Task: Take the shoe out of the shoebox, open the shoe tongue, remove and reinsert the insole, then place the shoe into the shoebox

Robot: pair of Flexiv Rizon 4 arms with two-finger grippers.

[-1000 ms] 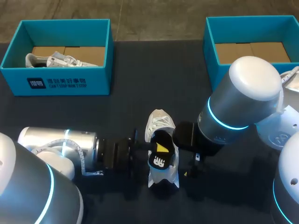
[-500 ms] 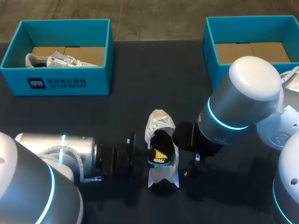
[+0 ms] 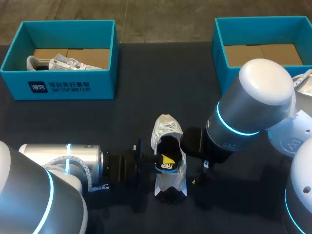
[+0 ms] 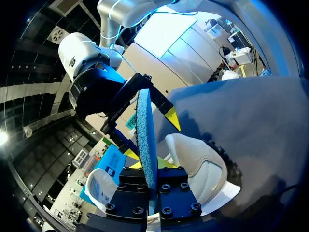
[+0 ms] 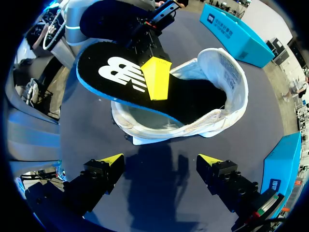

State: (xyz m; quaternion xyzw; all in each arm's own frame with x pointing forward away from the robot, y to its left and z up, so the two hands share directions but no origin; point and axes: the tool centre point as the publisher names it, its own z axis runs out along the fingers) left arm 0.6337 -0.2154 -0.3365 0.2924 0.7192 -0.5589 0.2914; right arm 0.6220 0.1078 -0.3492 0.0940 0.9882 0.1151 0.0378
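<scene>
Right wrist view: left jaws clamp the white-logoed insole (image 5: 112,73) partly inside the shoe (image 5: 164,128); right jaws apart.

White shoe (image 3: 164,129), black insole (image 5: 108,79) — blue underside

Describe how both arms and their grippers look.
The left arm and right arm are silver-grey cylinders with rounded white caps and glowing cyan rings at the joints. A thin pale cable loops along the left arm. The left gripper and right gripper are black, with bright yellow wedge-shaped tips.
</scene>
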